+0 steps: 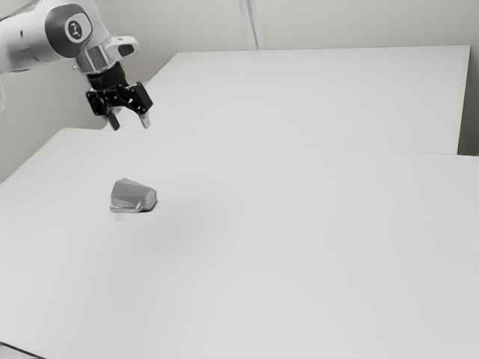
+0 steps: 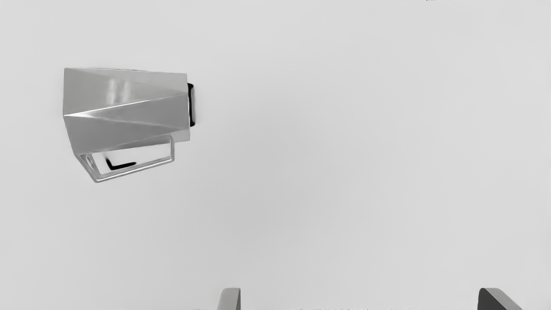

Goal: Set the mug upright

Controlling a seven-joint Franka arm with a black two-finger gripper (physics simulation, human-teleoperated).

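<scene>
The exterior view shows a broad white table [image 1: 299,262] spreading across most of the scene, with pale walls [image 1: 359,22] behind it. The white arm [image 1: 26,46] comes in from the exterior view's upper left, its thick rounded link leading to a bent wrist. From there the hand drops toward the table, leaning slightly so that its lower end lies farther toward the exterior view's right than its top. The black gripper [image 1: 130,124] hangs in the air at the end of it, fingertips pointing down, clear of the tabletop and apart from anything on it.

The gripper is open and holds nothing: in the wrist view its two fingers [image 2: 230,299] stand wide apart with bare tabletop between them.

The gray, faceted mug [image 1: 134,196] lies on its side on the table, toward the exterior view's left. In the wrist view it is well ahead of the fingertips and off to one side of the gap, on the side of the lighter-looking finger. Its wider end faces away from that gap. The thin, angular handle [image 2: 135,168] juts from the mug's side nearer the fingers, and a small dark shadow [image 2: 122,165] shows through its opening.
</scene>
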